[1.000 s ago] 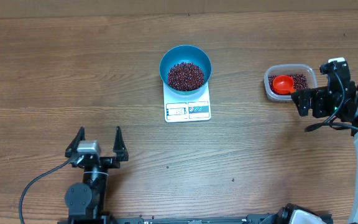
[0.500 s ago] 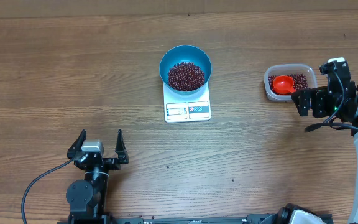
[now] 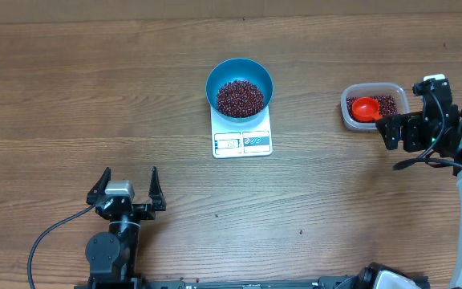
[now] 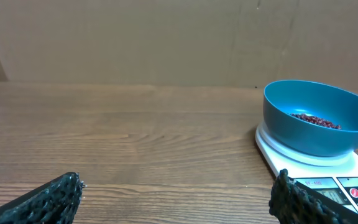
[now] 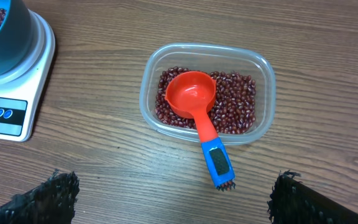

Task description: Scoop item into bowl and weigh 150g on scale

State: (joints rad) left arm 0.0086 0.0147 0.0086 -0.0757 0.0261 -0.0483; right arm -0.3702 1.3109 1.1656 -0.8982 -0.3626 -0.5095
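Spillage is risked: the left gripper point(image 3: 128, 172) by the table's point(image 3: 70, 80) front edge and the right gripper point(image 3: 387, 133) near its right edge are both spread wide and empty; the scoop point(image 5: 191, 99), overhanging the tub point(image 5: 263, 68), could be knocked; counted are one scale point(image 3: 242, 141), one bowl point(image 3: 240, 71) upon it mid-tabletop, beans point(image 3: 240, 97) in two heaps.

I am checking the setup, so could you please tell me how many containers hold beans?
2. The blue bowl sits on the white scale in the middle; the clear tub lies to its right, with a red scoop resting in it. None seems hidden.
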